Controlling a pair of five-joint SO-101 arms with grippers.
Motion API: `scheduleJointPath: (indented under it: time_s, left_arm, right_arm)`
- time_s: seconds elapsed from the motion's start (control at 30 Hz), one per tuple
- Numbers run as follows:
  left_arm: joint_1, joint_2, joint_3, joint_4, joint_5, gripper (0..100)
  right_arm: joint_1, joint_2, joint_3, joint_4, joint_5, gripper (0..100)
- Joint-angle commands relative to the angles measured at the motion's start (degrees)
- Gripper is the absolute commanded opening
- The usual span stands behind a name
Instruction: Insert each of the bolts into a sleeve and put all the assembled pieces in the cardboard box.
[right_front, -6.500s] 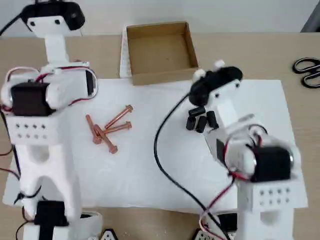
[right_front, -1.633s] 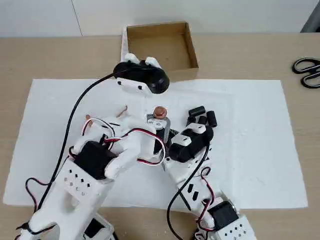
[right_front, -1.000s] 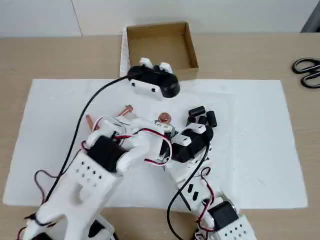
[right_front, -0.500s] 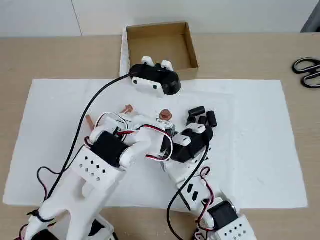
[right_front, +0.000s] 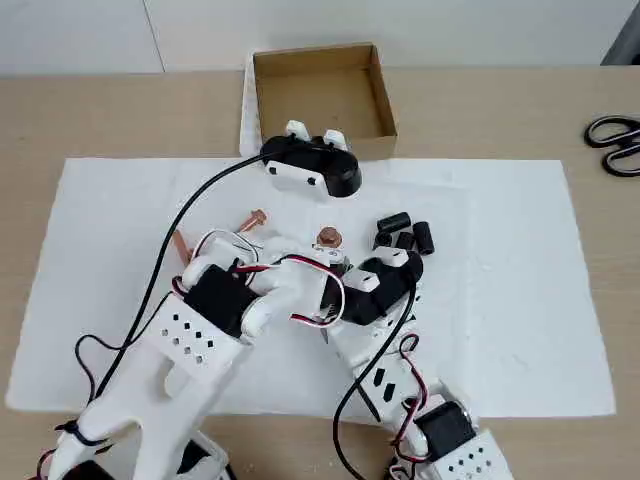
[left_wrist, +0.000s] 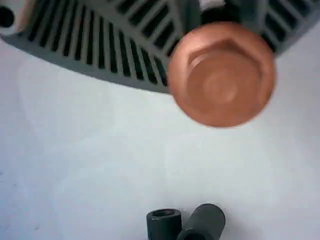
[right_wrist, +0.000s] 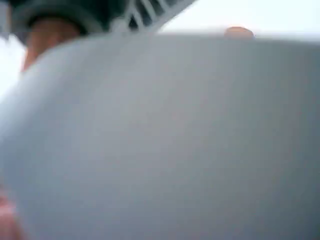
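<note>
Left end effector (right_front: 328, 250) clamps upright bolt (right_front: 328, 237) near sleeves (right_front: 393, 221), well apart from cardboard box (right_front: 383, 90) rim

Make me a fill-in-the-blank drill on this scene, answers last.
The cardboard box is ___. The loose sleeves on the sheet are ___ in colour. The copper bolt stands on end with its head facing ___.
Answers: empty; black; up.
</note>
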Motion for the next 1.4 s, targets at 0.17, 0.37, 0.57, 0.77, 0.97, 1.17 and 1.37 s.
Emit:
scheduleJointPath:
  time_s: [0.17, 0.37, 0.57, 0.77, 0.97, 1.17, 1.37]
  left_arm:
    - [-0.26, 0.0, 0.13, 2.11, -0.44, 1]
    - [-0.26, 0.09, 0.13, 1.93, -0.44, 1]
    - [-0.18, -0.18, 1.01, 2.37, -0.35, 10]
    - [-0.18, -0.44, 1.89, 2.55, 1.67, 17]
    - [-0.18, -0.53, 1.63, 2.55, 1.67, 17]
    - [-0.62, -0.53, -2.95, 5.89, 1.67, 20]
    - [-4.57, -0.53, -5.41, 7.38, 2.9, 28]
  right_arm:
    - [-0.04, -0.66, 0.44, -1.01, 0.09, 0.4]
    - [-0.04, -0.66, 0.44, -1.01, 0.09, 0.4]
    - [-0.04, -0.66, 0.44, -1.01, 0.18, 0.4]
    - [-0.04, -0.57, 0.44, -1.01, 0.18, 0.4]
    - [-0.04, -0.4, 0.44, -0.92, 0.18, 0.4]
    - [-0.04, -0.4, 0.44, -0.92, 0.18, 0.4]
    - [-0.04, -0.22, 0.44, -0.92, 0.18, 0.4]
